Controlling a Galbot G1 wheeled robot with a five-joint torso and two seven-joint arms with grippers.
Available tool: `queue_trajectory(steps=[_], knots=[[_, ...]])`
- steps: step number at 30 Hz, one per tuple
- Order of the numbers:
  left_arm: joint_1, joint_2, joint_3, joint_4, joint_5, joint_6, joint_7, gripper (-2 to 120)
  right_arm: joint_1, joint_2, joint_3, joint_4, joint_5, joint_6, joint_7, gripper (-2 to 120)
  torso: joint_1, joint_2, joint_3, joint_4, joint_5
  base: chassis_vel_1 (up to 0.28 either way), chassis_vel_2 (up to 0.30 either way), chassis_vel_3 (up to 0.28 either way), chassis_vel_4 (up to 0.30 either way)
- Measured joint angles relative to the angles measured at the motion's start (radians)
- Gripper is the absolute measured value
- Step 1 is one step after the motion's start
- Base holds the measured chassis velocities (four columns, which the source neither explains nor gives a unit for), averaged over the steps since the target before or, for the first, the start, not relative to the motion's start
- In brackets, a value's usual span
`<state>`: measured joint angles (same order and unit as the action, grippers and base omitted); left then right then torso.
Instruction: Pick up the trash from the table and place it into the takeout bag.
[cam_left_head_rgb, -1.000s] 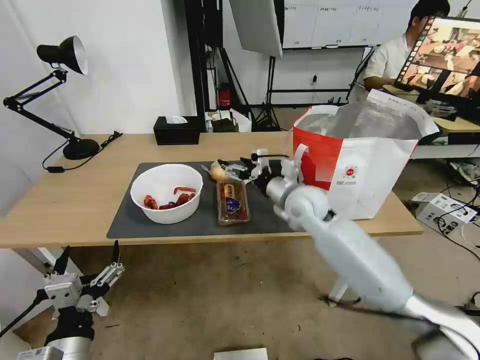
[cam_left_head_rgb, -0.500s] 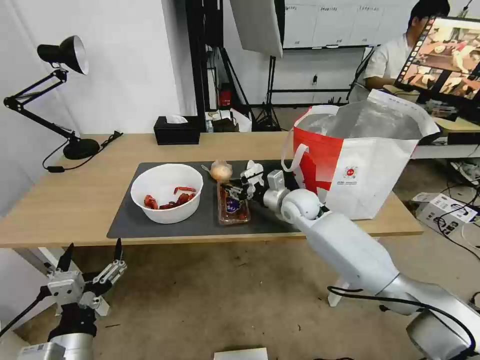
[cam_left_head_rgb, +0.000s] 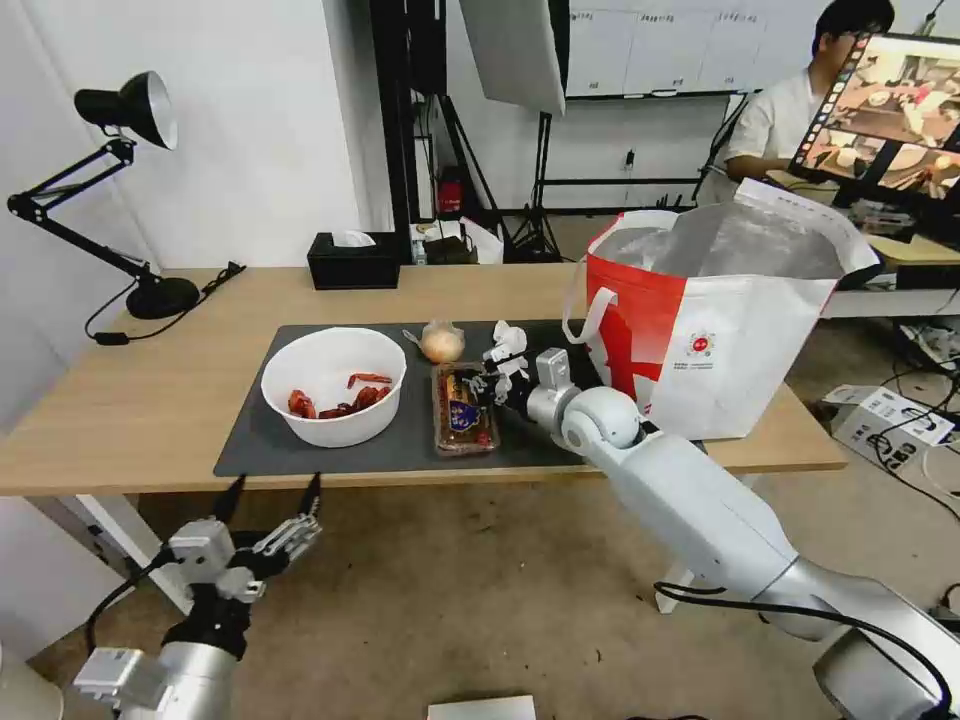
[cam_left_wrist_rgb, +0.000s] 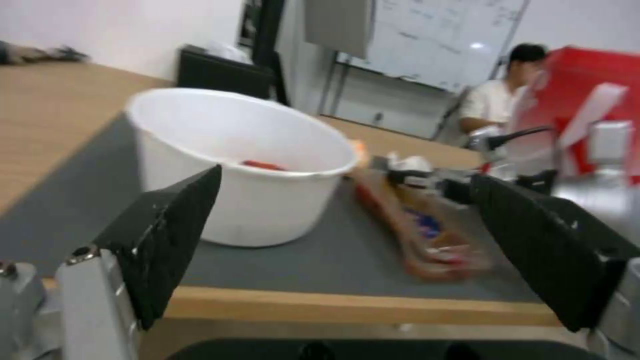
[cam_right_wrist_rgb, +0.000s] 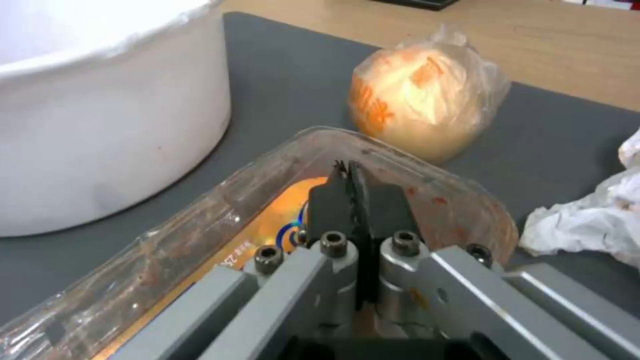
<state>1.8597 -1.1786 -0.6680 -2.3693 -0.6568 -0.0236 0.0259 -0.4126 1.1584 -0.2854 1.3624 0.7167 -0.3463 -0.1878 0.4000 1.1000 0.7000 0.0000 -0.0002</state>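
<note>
Tray (cam_right_wrist_rgb: 200, 240) edge partly hidden behind closed right gripper (cam_right_wrist_rgb: 348, 175) fingertips.

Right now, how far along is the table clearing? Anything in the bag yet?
Nothing looks bagged: the bowl, tomato tray, wrapped lump and tissue all sit on the mat, and I cannot see inside the takeout bag. In hand: the right gripper, fingers together, is over the tray. The left gripper hangs open below the table edge. All four items remain.
</note>
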Motion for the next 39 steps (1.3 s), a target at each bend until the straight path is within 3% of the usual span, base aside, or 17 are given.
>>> queue_trajectory(steps=[1,7,12,13,15,19,24,34,39], knots=[[0.000,0.000,0.000,0.000,0.000,0.000,0.000,100,0.000,0.000,0.000,0.000,0.000,0.000,0.000,0,0.000,0.000,0.000,0.0000,0.0000,0.000,0.000,0.000,0.000],[-0.070,0.142,0.058,0.004,-0.224,0.028,0.003,100,0.004,0.001,-0.003,0.012,0.002,0.001,0.015,0,0.000,0.000,0.000,0.0001,0.0000,0.000,0.000,0.000,0.000],[-0.168,0.257,0.115,0.018,-0.436,0.054,-0.038,100,-0.004,-0.019,-0.002,0.048,0.011,0.003,0.028,0,0.000,0.000,0.000,-0.0001,0.0001,0.000,0.000,0.000,0.000],[-0.168,0.257,0.115,0.018,-0.436,0.054,-0.038,100,-0.004,-0.019,-0.002,0.048,0.011,0.003,0.028,0,0.000,0.000,0.000,-0.0001,0.0001,0.000,0.000,0.000,0.000],[-0.248,0.299,0.156,0.022,-0.566,0.087,-0.073,100,-0.007,-0.029,0.003,0.067,0.021,0.004,0.034,0,0.000,0.000,0.000,-0.0004,0.0001,0.000,0.000,0.000,0.000],[-0.292,0.309,0.175,0.029,-0.644,0.123,-0.099,100,0.002,-0.026,-0.006,0.063,0.025,0.004,0.034,0,0.000,0.000,0.000,-0.0005,0.0003,0.000,0.000,0.000,0.000],[-0.407,0.330,0.243,0.100,-0.779,0.183,-0.116,100,0.011,-0.015,-0.021,0.051,0.025,0.004,0.029,0,0.000,0.000,0.000,0.0001,0.0001,0.000,0.000,0.000,0.000],[-0.607,0.335,0.373,0.252,-0.865,0.197,-0.110,100,0.020,-0.003,-0.027,0.023,0.022,0.001,0.029,0,0.000,0.000,0.000,-0.0001,0.0001,0.000,0.000,0.000,0.000],[-0.670,0.331,0.426,0.307,-0.872,0.201,-0.143,100,0.016,0.004,-0.028,0.012,0.020,0.000,0.029,0,0.000,0.000,0.000,-0.0001,0.0002,0.000,0.000,0.000,0.000]])
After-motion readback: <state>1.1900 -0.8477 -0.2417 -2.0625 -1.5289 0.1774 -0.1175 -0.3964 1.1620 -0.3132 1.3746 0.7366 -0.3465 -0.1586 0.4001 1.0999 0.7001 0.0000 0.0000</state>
